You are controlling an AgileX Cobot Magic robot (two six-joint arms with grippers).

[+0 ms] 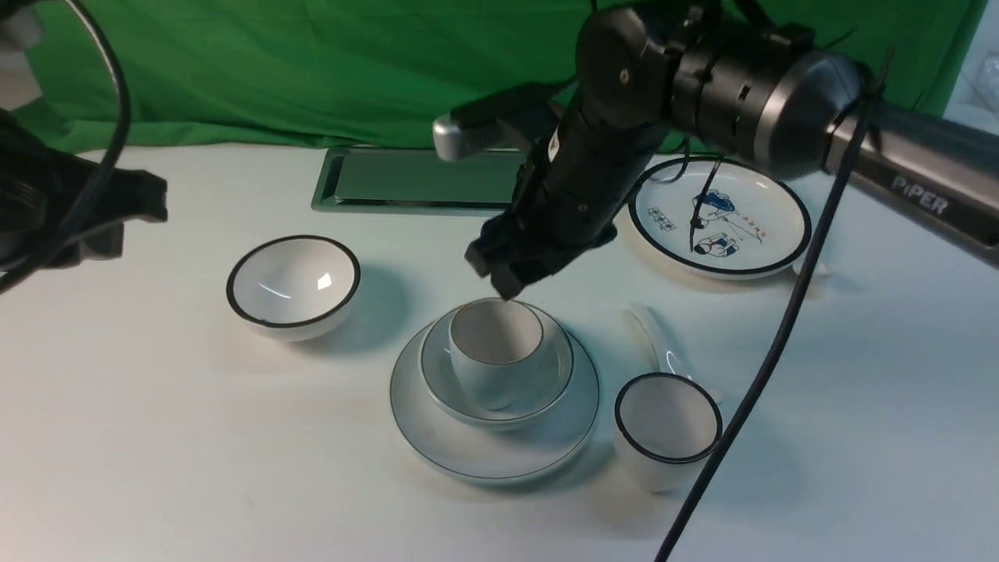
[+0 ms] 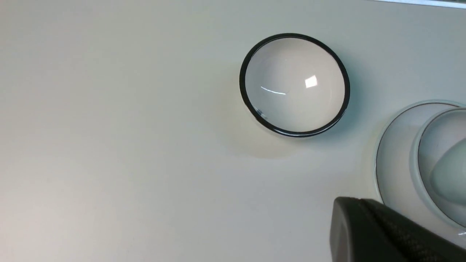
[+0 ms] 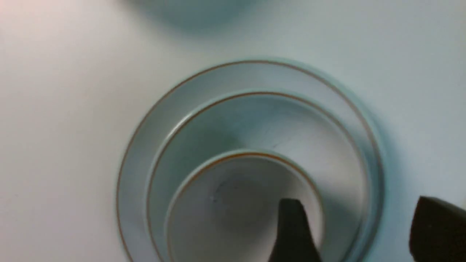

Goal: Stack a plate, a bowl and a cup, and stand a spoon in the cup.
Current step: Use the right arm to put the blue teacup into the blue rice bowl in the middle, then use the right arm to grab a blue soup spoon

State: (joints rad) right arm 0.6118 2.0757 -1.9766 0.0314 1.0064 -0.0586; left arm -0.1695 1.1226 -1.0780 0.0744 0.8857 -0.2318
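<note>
White cup [image 1: 495, 351] | in bowl [image 1: 437, 365] | right tool [image 1: 496, 278] spread astride its rim

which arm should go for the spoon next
Right. The right gripper, open over the cup, is close to the spoon lying right of the plate; the left gripper is shut and far off.

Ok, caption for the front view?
Open jaws of the right arm over the small plain white cup, standing in the shallow white bowl on the large white plate.

The right arm [image 1: 601, 156] is black with a silver-grey collar [image 1: 804, 94], white PiPER lettering [image 1: 921, 195] and a black cable [image 1: 780, 328]
</note>
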